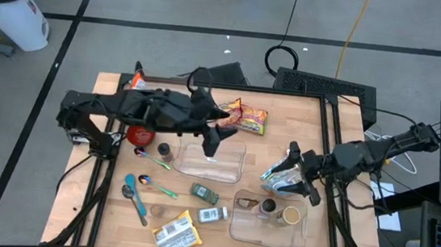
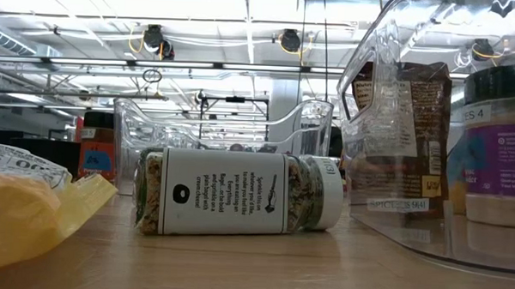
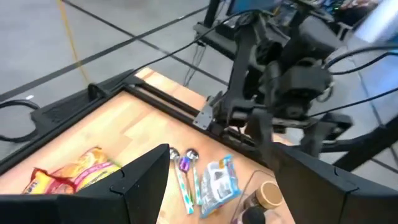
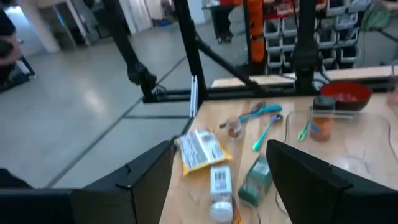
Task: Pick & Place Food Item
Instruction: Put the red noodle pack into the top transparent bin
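Note:
My left gripper (image 1: pixel 211 142) is open and empty, raised over the far end of an empty clear tray (image 1: pixel 230 173) at mid-table; its fingers stand wide apart in the left wrist view (image 3: pixel 221 155). My right gripper (image 1: pixel 303 180) is open and empty (image 4: pixel 219 146), high above a blue-and-white food packet (image 1: pixel 278 176) that lies flat on the table beside two spoons (image 3: pixel 182 167). The packet also shows in the left wrist view (image 3: pixel 219 180). An orange snack bag (image 1: pixel 245 118) lies at the far middle. A yellow packet (image 1: pixel 176 234) lies near the front edge.
A second clear tray (image 1: pixel 299 238) at the front right holds two jars (image 1: pixel 268 207). A spice jar (image 1: pixel 204 192) lies on its side (image 2: pixel 238 195), with a white bottle (image 1: pixel 212 214) nearby. A red bowl (image 1: pixel 140 134), a brown bottle (image 1: pixel 164 149) and spoons (image 1: pixel 136 196) lie at the left.

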`<state>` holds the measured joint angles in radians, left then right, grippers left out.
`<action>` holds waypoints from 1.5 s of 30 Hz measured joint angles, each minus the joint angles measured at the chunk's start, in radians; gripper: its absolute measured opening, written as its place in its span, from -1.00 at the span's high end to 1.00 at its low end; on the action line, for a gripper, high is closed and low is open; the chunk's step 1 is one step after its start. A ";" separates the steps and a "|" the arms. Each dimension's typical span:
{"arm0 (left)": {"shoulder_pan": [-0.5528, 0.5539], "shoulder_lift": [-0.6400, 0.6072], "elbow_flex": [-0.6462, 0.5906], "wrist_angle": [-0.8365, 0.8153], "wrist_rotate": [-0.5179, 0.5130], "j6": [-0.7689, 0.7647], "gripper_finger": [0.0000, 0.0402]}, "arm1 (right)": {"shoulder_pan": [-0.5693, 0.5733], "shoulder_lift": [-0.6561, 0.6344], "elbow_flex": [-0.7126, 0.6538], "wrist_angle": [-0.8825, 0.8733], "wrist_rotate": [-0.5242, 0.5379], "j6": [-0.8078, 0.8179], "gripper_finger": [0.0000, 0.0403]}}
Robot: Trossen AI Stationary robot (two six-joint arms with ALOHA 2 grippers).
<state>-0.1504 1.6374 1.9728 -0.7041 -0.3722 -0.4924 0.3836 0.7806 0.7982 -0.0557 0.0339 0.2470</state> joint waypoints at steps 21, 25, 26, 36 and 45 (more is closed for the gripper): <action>0.315 0.164 -0.002 -0.030 0.404 0.227 -0.41 | -0.412 0.129 0.000 0.078 -0.022 0.177 -0.26; 0.459 0.163 -0.002 -0.098 0.539 0.306 -0.41 | -0.552 0.203 0.000 0.110 -0.119 0.228 -0.26; 0.489 0.163 -0.002 -0.113 0.553 0.329 -0.41 | -0.584 0.221 0.000 0.112 -0.140 0.240 -0.26; 0.668 0.168 -0.002 -0.116 0.643 0.492 -0.41 | -0.785 0.503 0.023 0.218 -0.223 0.335 -0.26; 0.730 0.169 -0.002 -0.116 0.749 0.504 -0.41 | -0.874 0.744 0.224 0.125 -0.220 0.243 -0.26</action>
<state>0.5794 1.8061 1.9713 -0.8199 0.3765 0.0113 -0.4901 1.5251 1.0226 0.0690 -0.1856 0.4903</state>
